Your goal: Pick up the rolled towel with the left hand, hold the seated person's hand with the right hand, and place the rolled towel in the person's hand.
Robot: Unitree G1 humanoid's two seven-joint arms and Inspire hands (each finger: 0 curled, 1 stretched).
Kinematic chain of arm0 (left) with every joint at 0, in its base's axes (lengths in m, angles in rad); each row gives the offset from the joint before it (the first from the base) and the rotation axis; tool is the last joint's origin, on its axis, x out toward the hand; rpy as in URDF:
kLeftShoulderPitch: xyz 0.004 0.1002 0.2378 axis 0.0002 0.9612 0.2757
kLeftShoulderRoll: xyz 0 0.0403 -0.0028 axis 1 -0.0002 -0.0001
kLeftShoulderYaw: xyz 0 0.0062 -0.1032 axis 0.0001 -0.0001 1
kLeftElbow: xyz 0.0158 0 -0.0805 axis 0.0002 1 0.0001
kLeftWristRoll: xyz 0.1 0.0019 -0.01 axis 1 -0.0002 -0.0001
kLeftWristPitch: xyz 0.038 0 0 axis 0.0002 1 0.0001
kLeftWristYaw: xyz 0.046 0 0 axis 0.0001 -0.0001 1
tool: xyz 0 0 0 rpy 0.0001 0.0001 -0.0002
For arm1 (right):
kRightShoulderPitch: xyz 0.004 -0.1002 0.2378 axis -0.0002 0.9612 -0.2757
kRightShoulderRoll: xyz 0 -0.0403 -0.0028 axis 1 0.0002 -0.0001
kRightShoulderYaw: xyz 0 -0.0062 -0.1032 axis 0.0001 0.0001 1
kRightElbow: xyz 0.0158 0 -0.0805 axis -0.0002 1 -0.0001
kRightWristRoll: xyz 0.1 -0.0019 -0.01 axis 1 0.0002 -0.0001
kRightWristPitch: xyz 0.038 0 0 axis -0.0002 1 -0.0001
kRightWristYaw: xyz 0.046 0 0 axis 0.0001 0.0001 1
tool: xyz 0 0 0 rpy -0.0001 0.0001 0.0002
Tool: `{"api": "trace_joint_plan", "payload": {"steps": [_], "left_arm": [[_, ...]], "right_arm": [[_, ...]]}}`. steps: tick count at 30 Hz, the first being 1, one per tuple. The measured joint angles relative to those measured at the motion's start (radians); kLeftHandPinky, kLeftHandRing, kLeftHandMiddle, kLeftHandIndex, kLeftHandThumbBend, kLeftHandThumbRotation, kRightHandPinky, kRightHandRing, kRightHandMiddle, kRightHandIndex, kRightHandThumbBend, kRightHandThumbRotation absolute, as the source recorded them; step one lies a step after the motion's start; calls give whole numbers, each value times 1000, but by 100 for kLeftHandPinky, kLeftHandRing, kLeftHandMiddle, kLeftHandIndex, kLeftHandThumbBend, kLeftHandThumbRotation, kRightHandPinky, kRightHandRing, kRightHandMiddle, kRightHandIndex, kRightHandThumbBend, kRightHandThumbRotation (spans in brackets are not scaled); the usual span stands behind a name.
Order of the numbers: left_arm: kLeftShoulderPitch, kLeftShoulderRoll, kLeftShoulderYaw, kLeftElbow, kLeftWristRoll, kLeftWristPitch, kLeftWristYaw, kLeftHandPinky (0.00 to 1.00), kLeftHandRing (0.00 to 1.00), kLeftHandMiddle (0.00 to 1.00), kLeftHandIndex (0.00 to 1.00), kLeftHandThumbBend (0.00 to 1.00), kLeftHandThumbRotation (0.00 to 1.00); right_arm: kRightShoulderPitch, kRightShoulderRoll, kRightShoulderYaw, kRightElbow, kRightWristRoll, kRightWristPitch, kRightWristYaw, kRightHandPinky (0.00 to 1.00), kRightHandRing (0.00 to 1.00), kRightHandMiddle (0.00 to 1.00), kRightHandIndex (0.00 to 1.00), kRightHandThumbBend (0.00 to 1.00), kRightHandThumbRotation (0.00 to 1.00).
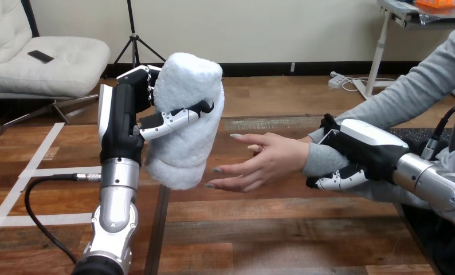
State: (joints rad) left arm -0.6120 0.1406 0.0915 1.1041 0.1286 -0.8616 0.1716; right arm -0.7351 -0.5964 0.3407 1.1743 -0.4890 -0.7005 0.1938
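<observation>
1. A wooden table fills the lower half of the frame. Its top is made of brown planks running left to right, with darker and lighter boards alternating.
2. A narrow dark seam runs from the lower middle-left down to the bottom edge and splits the wooden surface into a left part and a right part.
3. White tape strips lie flat on the wood at the left of the frame. One runs diagonally from the upper left toward the left edge, and two run roughly level and cross it.
4. A dark, speckled mat lies at the right middle of the frame. Its outline is partly covered.
</observation>
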Motion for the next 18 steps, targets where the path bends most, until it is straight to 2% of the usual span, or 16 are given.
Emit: {"api": "trace_joint_plan", "payload": {"steps": [18], "left_arm": [[-5,-18,2,9,-6,0,-20,33,36,41,41,59,0]], "right_arm": [[-2,9,-1,-19,15,17,16,14,19,24,26,48,28]]}}
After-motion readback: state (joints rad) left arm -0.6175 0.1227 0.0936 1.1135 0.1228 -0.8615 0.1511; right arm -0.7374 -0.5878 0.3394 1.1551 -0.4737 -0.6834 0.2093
